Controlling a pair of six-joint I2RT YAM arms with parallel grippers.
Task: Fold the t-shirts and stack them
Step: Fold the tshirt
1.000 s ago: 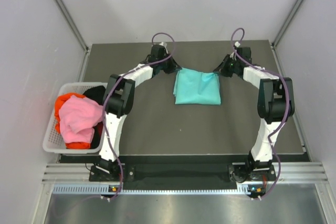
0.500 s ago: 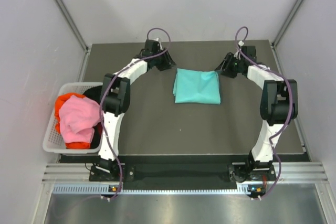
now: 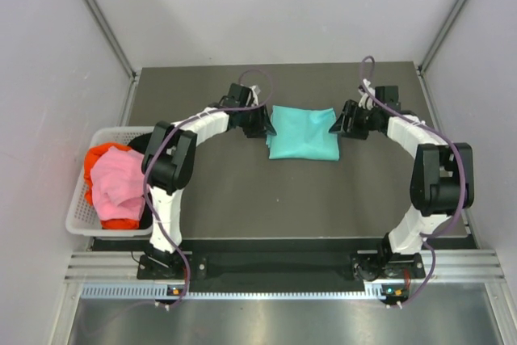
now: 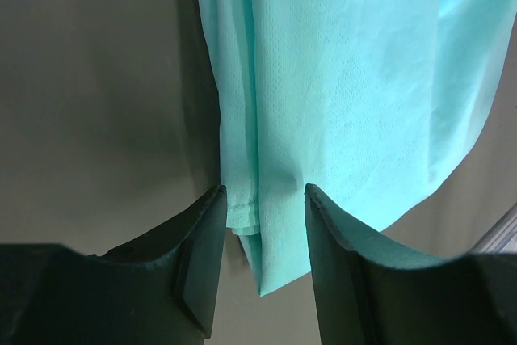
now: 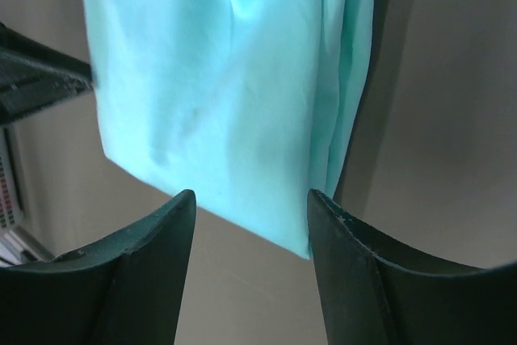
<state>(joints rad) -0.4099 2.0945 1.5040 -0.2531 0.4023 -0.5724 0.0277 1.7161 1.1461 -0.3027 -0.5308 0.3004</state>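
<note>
Only overhead: basket holding pink t-shirt, red-orange t-shirt, black t-shirt. Only at the wrists: left gripper, right gripper parted wide, clamping nothing, over edges of teal t-shirt. A second ago, pinched on its far corners. Well right of the basket, folded flat, rectangular, lightly creased.

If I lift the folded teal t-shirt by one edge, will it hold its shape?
Probably not: the teal t-shirt shows soft creases and loose layered edges, so it would likely droop and unfold. It looks thin and light, so pushing may bunch it rather than slide it flat on the table.
</note>
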